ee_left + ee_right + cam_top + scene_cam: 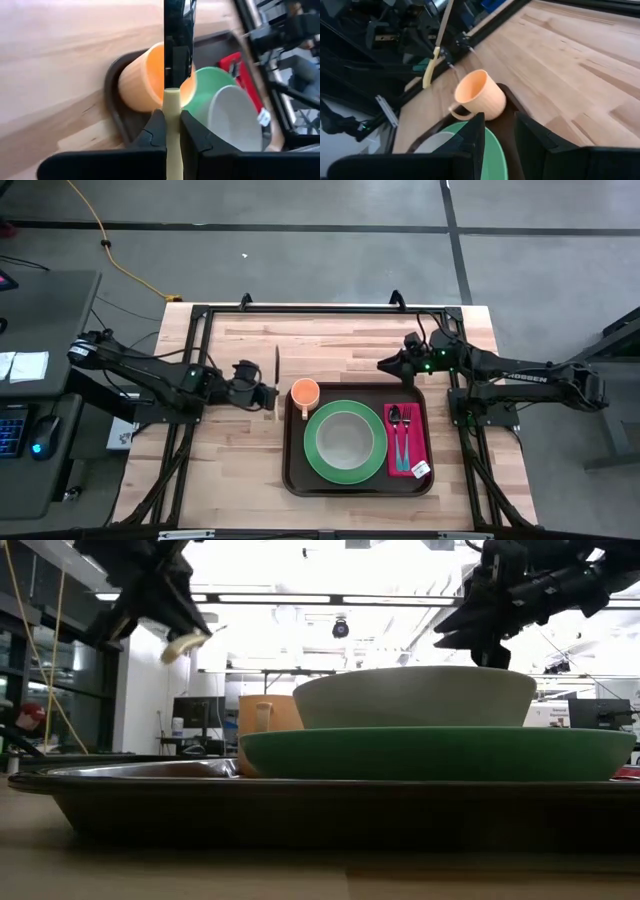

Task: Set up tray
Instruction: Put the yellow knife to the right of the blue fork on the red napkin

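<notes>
Two hands: left (171,131) clamps a cream-handled knife (172,95); right (498,131) parted above the glossy tray (296,480).

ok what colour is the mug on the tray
Orange mug, clearest in the right wrist view, standing at a corner of the dark-brown tray.

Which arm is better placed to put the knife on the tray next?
The left. Its gripper already holds the knife by its pale handle, just left of the tray, near the orange cup. The right gripper is empty, hovering past the tray's far right corner.
</notes>
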Controlling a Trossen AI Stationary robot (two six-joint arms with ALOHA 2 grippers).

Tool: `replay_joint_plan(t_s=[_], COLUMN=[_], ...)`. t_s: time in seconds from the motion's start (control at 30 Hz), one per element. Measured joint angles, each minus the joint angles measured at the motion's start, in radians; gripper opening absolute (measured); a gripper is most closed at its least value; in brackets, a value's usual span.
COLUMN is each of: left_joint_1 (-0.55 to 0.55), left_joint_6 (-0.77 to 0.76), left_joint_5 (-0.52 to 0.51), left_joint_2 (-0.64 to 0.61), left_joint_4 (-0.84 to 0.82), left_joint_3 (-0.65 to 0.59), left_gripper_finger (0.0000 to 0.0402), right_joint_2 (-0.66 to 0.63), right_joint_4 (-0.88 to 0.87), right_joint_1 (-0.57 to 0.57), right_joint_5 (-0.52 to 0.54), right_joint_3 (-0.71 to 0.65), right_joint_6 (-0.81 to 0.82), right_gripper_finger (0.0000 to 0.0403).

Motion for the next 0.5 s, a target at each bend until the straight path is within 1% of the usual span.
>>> replay_joint_plan(t_s=[0.17, 0.3, 0.5], left_joint_1=[0.000, 0.000, 0.001], left_joint_6=[0.074, 0.131, 0.171], left_joint_5=[-0.053, -0.094, -0.108], left_joint_2=[0.000, 0.003, 0.041], left_joint_4=[-0.014, -0.018, -0.009], left_joint_3=[0.076, 0.125, 0.177], left_gripper_finger=[0.0046, 0.0046, 0.0046], right_joint_2=[0.000, 0.000, 0.039], right_joint_4=[0.053, 0.111, 0.248], right_joint_1=[0.001, 0.026, 0.089], right_joint_5=[-0.010, -0.009, -0.006], right_joint_3=[0.000, 0.000, 0.000], right_joint_6=[0.035, 0.041, 0.077], right_gripper_finger=[0.0083, 0.0083, 0.0083])
